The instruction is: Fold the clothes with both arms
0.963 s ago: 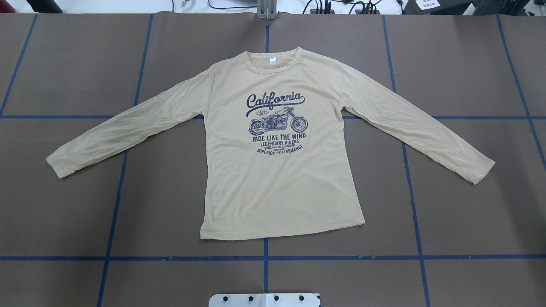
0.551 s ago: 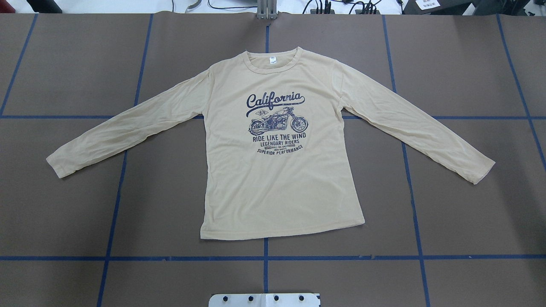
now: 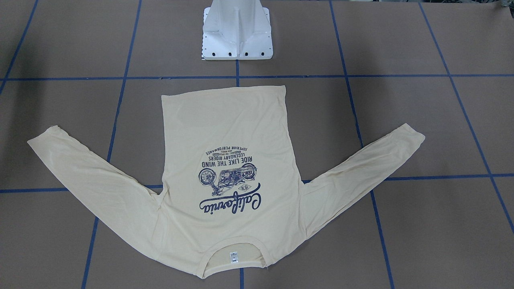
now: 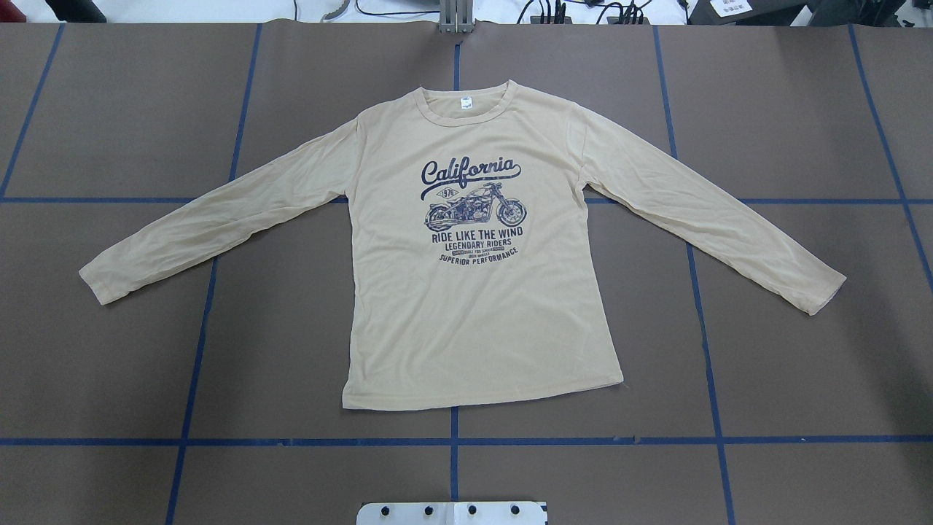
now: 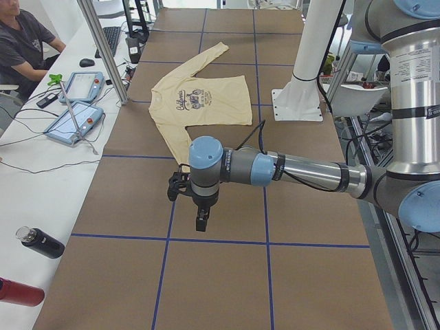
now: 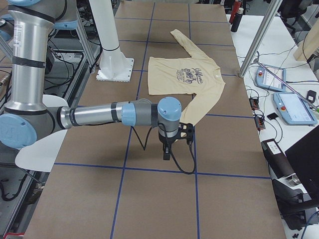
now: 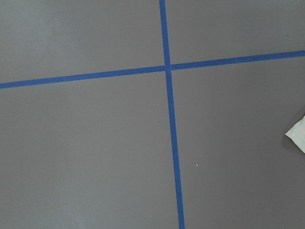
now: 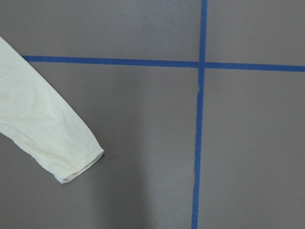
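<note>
The T-shirt lies flat on the table, print side up. Its collar is on the side away from the robot, its hem is nearest the white pedestal base, and both sleeves are spread outward. Compared with the earlier overhead frames, its position, outline and wrinkles are unchanged, and neither arm has entered the overhead view.

The left arm reaches out over the table with the left end effector pointing down above bare table, near the left sleeve cuff. Only a corner of that cuff shows at the edge of the left wrist view. The right arm is posed likewise, with the right end effector above bare table beside the right sleeve cuff.

Neither end effector touches the fabric. Whether either is released or clenched cannot be told. Blue tape lines divide the table into a grid.
</note>
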{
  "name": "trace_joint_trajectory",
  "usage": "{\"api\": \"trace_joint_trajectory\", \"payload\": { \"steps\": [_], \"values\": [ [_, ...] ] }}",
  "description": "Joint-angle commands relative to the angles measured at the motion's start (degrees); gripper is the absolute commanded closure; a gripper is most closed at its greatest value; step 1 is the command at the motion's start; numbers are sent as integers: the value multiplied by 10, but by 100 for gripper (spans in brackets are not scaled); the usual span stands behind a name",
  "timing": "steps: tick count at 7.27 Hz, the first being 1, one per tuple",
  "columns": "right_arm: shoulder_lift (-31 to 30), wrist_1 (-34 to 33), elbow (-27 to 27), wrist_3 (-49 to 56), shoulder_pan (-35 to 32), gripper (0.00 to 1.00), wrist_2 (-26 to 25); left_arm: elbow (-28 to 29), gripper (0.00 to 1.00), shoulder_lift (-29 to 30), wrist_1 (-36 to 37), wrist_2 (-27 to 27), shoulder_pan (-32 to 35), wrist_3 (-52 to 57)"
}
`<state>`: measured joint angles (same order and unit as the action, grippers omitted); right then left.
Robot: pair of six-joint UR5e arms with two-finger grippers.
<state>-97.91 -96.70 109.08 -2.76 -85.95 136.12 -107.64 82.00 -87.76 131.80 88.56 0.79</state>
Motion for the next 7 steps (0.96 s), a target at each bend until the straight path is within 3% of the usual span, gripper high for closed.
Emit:
{"api": "trace_joint_trajectory", "payload": {
  "steps": [1,3,7],
  "values": [
    [9,1,5,-16,29,0,9,-4,0,31,-2,72,-1,0],
    [18,78,-21,-21,69,0,3,17,0,85,-44,95,-4,-6],
    [23,289,-116,-41,149,0,-2,27,0,89,-95,93,-7,3]
  ]
}}
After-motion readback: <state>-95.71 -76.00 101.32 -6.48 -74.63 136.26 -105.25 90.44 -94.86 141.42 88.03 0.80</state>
